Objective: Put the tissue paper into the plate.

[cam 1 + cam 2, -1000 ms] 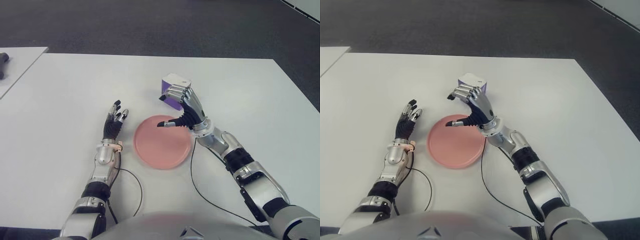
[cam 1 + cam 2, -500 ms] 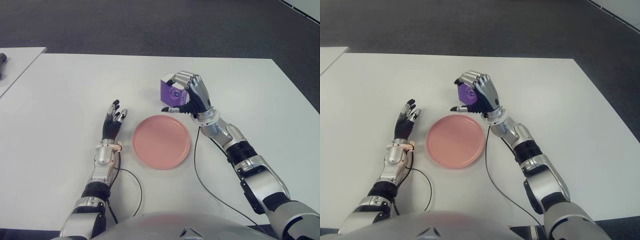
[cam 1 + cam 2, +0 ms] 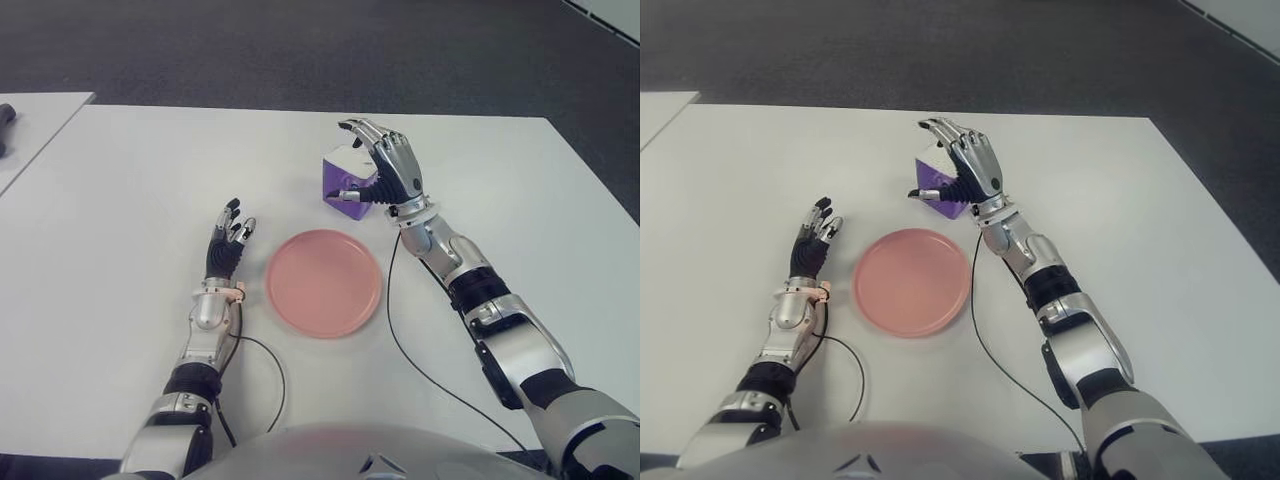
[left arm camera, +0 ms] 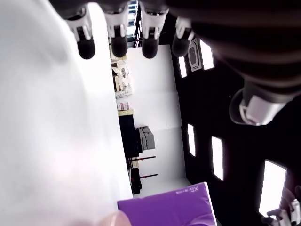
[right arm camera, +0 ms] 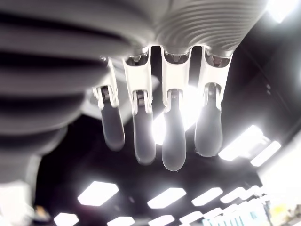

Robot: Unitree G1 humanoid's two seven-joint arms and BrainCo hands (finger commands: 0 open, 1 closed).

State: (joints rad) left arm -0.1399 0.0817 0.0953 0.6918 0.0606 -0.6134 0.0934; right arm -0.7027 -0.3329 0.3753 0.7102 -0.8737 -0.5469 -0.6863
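Note:
The tissue paper is a small purple box with a white top (image 3: 346, 180), standing on the white table (image 3: 130, 180) just beyond the pink plate (image 3: 323, 283). The plate holds nothing. My right hand (image 3: 372, 165) is at the box's right side, fingers spread and lifted over it and the thumb low by its front face. In the right wrist view the fingers (image 5: 174, 136) hang straight with nothing in them. My left hand (image 3: 228, 240) shows open to the left of the plate, fingers stretched out. The box (image 4: 164, 209) also appears in the left wrist view.
A second white table (image 3: 30, 125) stands at the far left with a dark object (image 3: 5, 115) on it. Thin black cables (image 3: 272, 375) trail from both wrists across the near table. Dark carpet (image 3: 300, 50) lies beyond the far edge.
The right hand rose from the plate's rim to the box, curled around it, and has now spread its fingers open. The left hand has not moved.

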